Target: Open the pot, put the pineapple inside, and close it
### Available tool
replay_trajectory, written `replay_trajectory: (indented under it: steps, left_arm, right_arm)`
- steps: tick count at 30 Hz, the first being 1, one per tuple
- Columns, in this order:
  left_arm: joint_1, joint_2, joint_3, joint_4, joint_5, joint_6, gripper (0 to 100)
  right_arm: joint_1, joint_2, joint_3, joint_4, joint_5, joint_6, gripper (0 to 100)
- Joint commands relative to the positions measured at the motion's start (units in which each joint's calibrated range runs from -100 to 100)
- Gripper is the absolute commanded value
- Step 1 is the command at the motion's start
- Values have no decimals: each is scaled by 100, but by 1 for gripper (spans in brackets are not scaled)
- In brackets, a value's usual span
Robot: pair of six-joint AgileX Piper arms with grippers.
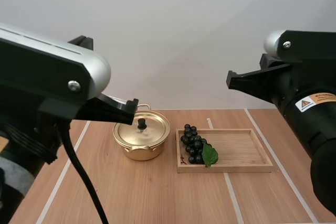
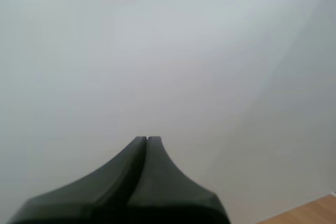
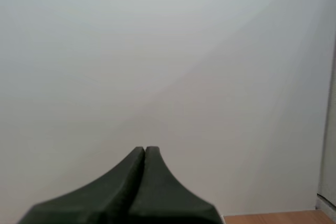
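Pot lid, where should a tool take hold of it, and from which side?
Grip the black knob at the centre of the lid, coming straight down from above. The knob stands upright and clear, while the lid is wide, shallow and seated on the pot, so its edge probably offers little to pinch.

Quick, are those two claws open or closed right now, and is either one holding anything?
Left gripper: closed, holding nothing.
Right gripper: closed, holding nothing.

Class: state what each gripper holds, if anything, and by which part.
Nothing: the left gripper and the right gripper are each shut on nothing; the lid sits on the pot.
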State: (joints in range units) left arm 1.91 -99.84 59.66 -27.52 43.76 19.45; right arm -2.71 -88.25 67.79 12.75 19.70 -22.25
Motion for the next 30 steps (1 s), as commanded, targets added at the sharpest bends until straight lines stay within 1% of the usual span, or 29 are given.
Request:
replay_trajectory:
  steps: [1, 4, 7, 9, 13, 17, 22, 30]
  left_arm:
    - [122, -16, 44, 73, 610, -107, 1]
    - [217, -16, 286, 73, 622, -292, 1]
    - [228, -16, 761, 73, 81, -460, 1]
    - [228, -16, 1206, 108, -463, -460, 1]
    - [164, -16, 2074, 204, -1393, -442, 1]
    - [69, -16, 2682, 214, -1479, -419, 1]
    - [-46, -16, 3219, 338, -1660, -396, 1]
    - [-64, -16, 3785, 338, -1663, -406, 1]
  right_arm:
    - [179, -276, 7, -424, 103, -56, 0]
    - [297, -598, 7, -492, 572, -56, 0]
    - [338, -856, 22, -492, 1356, -56, 0]
    - [338, -952, 176, -515, 1314, -56, 0]
    - [338, -1073, 735, -727, 697, -56, 0]
    - [313, -1175, 1390, -1056, 633, -56, 0]
    - [249, -1175, 2003, -1102, 671, -56, 0]
    - [220, -1175, 2508, -1102, 795, -56, 0]
